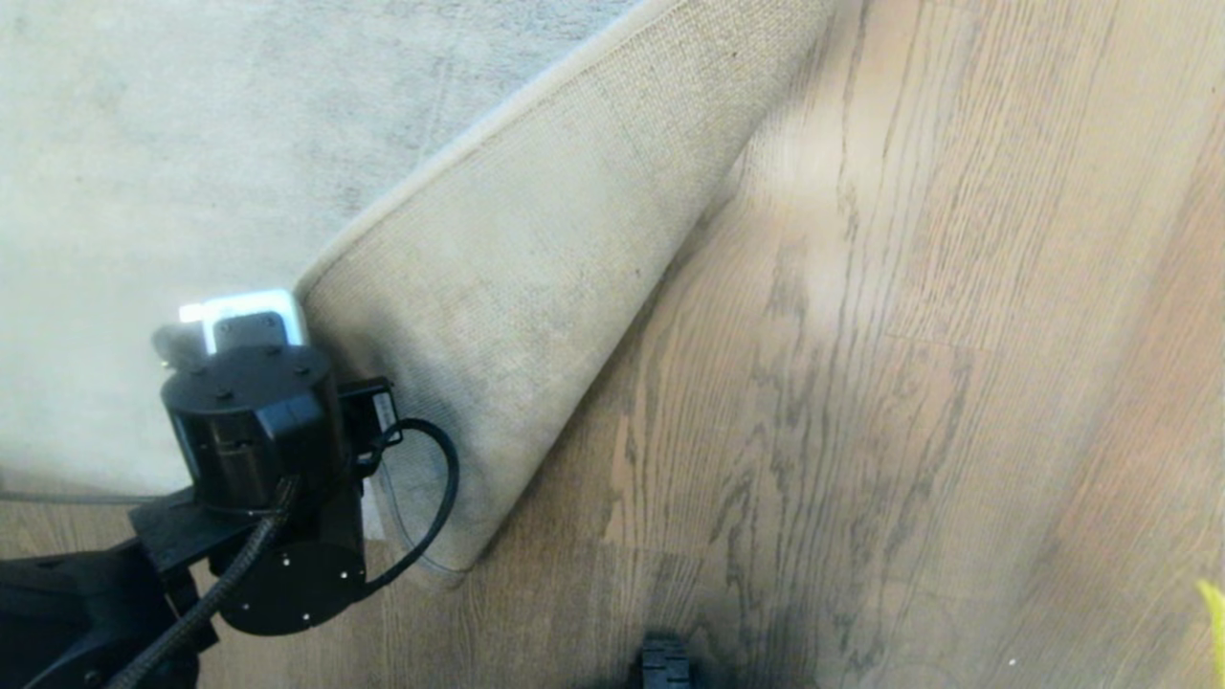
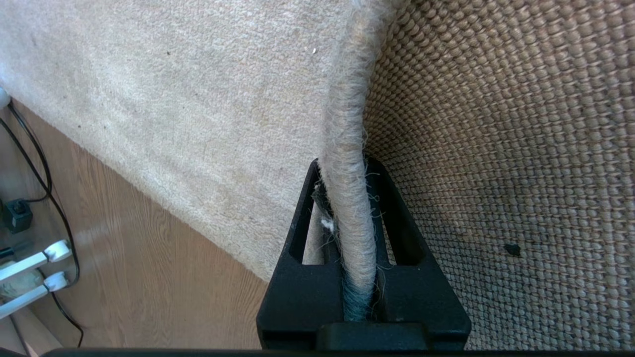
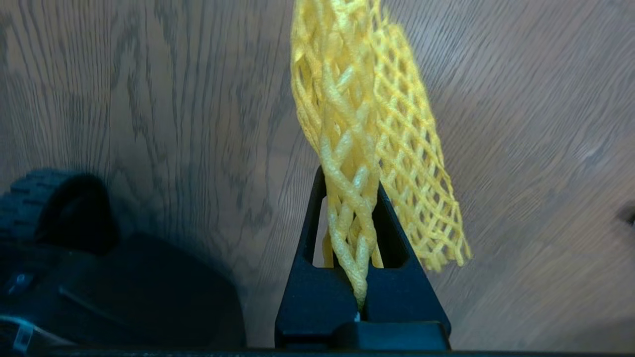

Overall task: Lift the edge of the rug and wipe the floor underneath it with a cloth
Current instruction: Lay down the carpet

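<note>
The rug edge [image 2: 347, 124] is lifted and folded back, so its beige woven backing [image 1: 536, 287] faces up over the pale grey pile [image 1: 191, 144]. My left gripper [image 2: 345, 166] is shut on the bound border near the rounded corner, and my left arm [image 1: 254, 450] stands at the lower left. Bare brown wood-grain floor [image 1: 909, 383] lies to the right of the fold. My right gripper [image 3: 349, 176] is shut on the yellow mesh cloth [image 3: 377, 99], which hangs above the floor [image 3: 521, 148]. Only a sliver of the cloth [image 1: 1213, 612] shows at the head view's right edge.
One of my base's black wheels [image 1: 665, 665] shows at the bottom, and the dark base [image 3: 54, 213] lies beside the right gripper. Black cables and white bars [image 2: 30, 267] rest on the floor past the rug's near border.
</note>
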